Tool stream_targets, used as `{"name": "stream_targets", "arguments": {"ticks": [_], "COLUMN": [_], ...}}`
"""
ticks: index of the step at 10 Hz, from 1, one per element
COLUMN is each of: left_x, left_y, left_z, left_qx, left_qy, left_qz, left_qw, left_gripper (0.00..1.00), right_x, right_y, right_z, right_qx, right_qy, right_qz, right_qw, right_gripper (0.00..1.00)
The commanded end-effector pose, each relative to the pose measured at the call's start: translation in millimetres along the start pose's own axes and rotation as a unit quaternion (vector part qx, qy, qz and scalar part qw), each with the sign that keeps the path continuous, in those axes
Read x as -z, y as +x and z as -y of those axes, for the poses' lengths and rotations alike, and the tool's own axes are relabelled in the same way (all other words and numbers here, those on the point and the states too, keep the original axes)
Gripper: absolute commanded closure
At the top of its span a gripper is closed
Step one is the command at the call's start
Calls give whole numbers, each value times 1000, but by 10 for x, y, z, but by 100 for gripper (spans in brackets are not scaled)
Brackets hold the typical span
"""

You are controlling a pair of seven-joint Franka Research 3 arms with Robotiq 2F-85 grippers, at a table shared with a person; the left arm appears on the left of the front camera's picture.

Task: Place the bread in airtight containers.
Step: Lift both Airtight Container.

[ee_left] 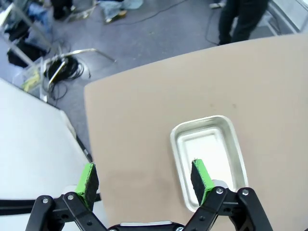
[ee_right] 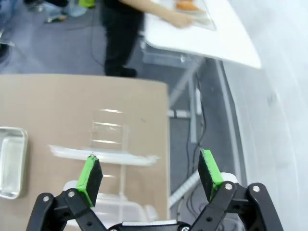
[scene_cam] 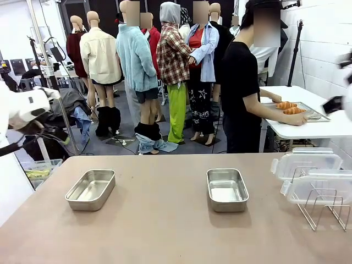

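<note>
While the croissants (scene_cam: 286, 105) lie on the far tray (scene_cam: 323, 117) and both steel pans (scene_cam: 91, 189) sit empty, the left gripper (ee_left: 143, 175) and right gripper (ee_right: 149, 167) hang with jaws apart, holding nothing, so a handover probably comes first.

One pan (ee_left: 207, 149) lies under the left gripper (ee_left: 144, 175); lids (ee_right: 110, 156) lie under the right gripper (ee_right: 149, 168); bread (scene_cam: 286, 105) sits beside the person's hand (scene_cam: 300, 120).

Robotics lab, tripod stand (scene_cam: 297, 52), coiled cables (ee_left: 65, 71) on grey floor (ee_left: 144, 43), white brick wall (scene_cam: 322, 44), brown work table (scene_cam: 165, 236).
</note>
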State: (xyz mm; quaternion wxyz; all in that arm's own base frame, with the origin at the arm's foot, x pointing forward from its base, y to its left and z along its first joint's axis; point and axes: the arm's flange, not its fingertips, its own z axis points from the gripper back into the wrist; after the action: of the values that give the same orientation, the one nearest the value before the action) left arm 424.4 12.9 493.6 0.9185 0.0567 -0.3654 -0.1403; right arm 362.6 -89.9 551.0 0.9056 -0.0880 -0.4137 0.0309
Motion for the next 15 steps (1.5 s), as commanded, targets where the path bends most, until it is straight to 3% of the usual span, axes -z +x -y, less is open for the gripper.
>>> {"name": "stream_targets", "arguments": {"ticks": [1,3,4,5,15], "left_x": [54,77,68,46,46], "left_y": [-8,-34,-41,-75,-75], "left_z": [-121,-179,-157,-205,-205], "left_qx": [-12,-14,-22,-20,-20], "left_qy": [15,9,4,12,12], "left_qz": [-7,-1,-23,-9,-9], "left_qw": [1000,1000,999,1000,1000], "left_gripper": [0,0,0,0,0], "right_x": [136,345,446,311,311], "right_y": [-863,-1124,-1179,-480,-480], "right_z": [96,287,271,693,693], "right_qx": [59,105,103,86,86], "right_qy": [-27,-22,15,-31,-31], "right_qz": [-45,-70,-63,-71,-71], "right_qw": [997,992,993,993,993], "right_gripper": [0,0,0,0,0]}}
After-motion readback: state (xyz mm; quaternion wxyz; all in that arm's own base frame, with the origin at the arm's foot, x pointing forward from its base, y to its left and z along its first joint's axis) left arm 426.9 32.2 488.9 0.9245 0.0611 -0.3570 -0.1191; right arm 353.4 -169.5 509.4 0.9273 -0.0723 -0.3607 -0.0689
